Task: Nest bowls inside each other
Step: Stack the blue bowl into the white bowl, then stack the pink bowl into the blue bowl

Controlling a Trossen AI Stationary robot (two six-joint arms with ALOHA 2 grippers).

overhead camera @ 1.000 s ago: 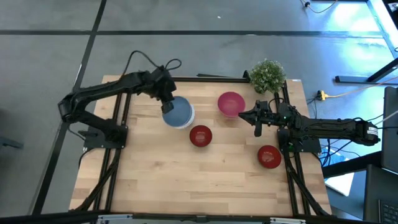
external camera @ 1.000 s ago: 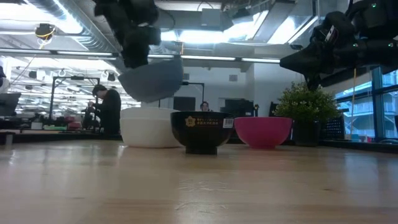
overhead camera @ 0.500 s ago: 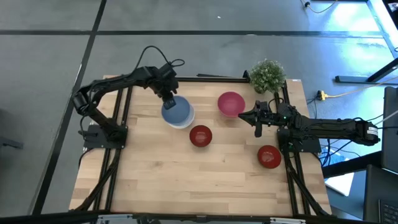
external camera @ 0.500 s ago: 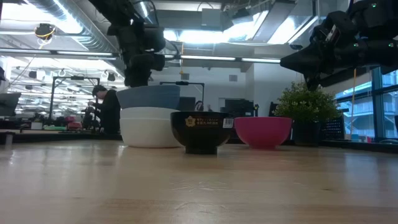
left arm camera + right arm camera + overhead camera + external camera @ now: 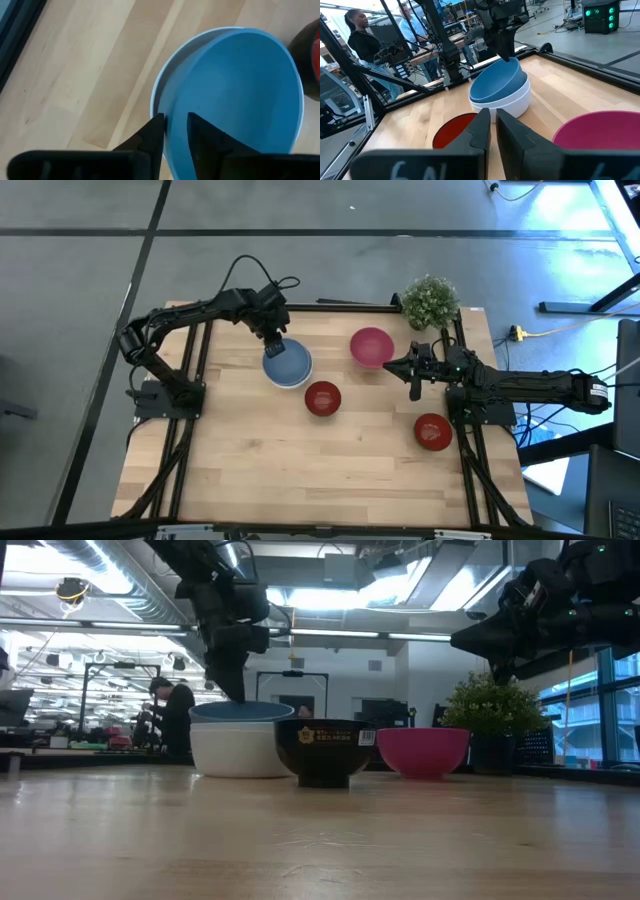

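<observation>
Plant (image 5: 431,301) behind pink bowl (image 5: 372,346); red bowl (image 5: 322,398) beside blue bowl (image 5: 287,363).

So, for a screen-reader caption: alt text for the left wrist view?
The left gripper straddles the rim of a blue bowl, fingers slightly apart, the bowl nested in a white bowl on a wooden table.
</observation>
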